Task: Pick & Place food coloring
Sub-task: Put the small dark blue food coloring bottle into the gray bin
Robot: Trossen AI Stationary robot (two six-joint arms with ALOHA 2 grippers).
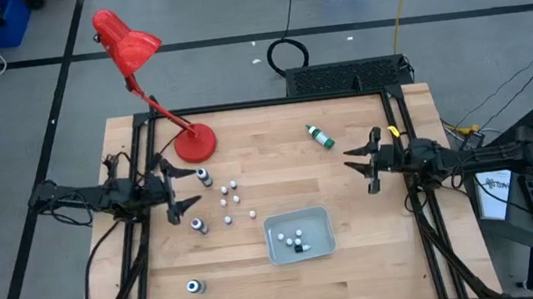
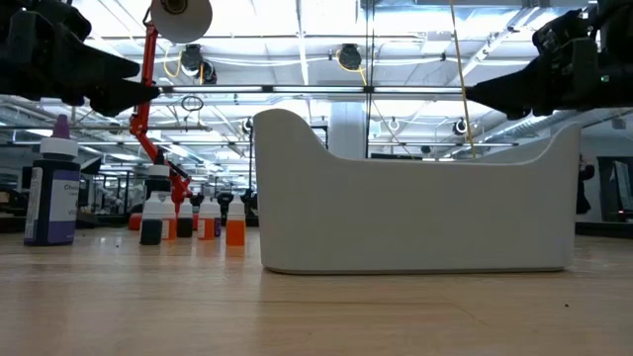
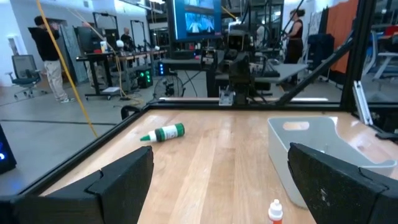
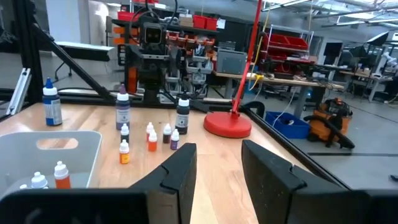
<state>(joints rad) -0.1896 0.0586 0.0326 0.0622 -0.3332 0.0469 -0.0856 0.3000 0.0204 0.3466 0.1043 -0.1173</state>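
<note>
Several tiny white-topped food coloring vials (image 1: 229,200) stand on the table left of centre; they also show in the right wrist view (image 4: 149,135) and the low view (image 2: 188,220). Larger bottles stand around them (image 1: 205,177), (image 1: 198,224), and one by the near edge (image 1: 195,286). A green bottle (image 1: 320,136) lies on its side toward the far right (image 3: 163,133). A few vials stand inside the pale tray (image 1: 299,234). My left gripper (image 1: 183,191) hovers open beside the cluster. My right gripper (image 1: 354,165) is open at the right, above bare wood.
A red desk lamp stands with its base (image 1: 195,142) at the far left, its arm leaning over the table edge. The tray (image 2: 415,198) sits near centre toward the near edge. Black frame rails border the table's sides. Bare wood lies between the tray and the right gripper.
</note>
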